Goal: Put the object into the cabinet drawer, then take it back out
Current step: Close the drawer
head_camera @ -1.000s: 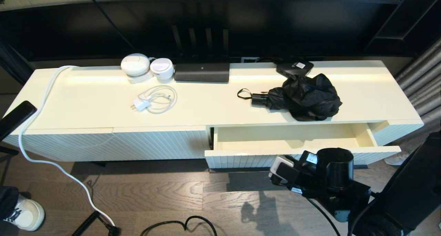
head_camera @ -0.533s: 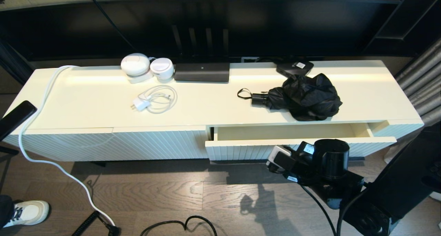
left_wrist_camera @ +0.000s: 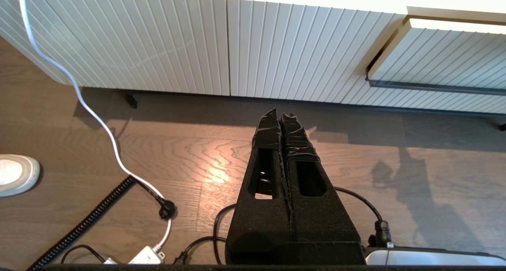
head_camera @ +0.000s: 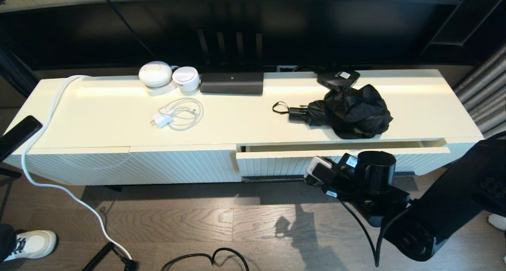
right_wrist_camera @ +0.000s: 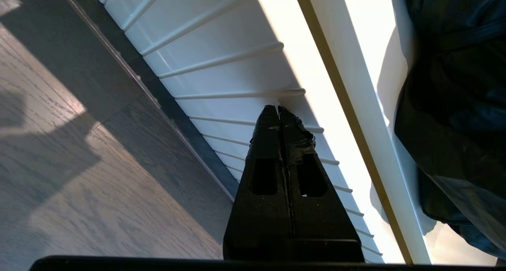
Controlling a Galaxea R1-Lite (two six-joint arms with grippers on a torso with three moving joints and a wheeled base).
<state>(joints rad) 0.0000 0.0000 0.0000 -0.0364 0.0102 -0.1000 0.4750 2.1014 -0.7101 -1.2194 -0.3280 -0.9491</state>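
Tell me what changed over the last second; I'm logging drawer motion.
The right end effector, fingers shut, pushed the cabinet drawer inward from well open to nearly closed, leaving a narrow gap. The umbrella stayed on the cabinet top; the left end effector stayed parked above the floor.

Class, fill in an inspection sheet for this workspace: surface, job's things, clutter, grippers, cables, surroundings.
Surface: cream cabinet top.
Job's things: black folding umbrella lying on the top; ribbed drawer open only a narrow gap.
Clutter: white charger, two white round devices, black router, flat black box.
Grippers: right gripper shut, tips against the drawer front; left gripper shut, above the floor.
Cables: white cable, black floor cables.
Surroundings: wood floor, white shoe.
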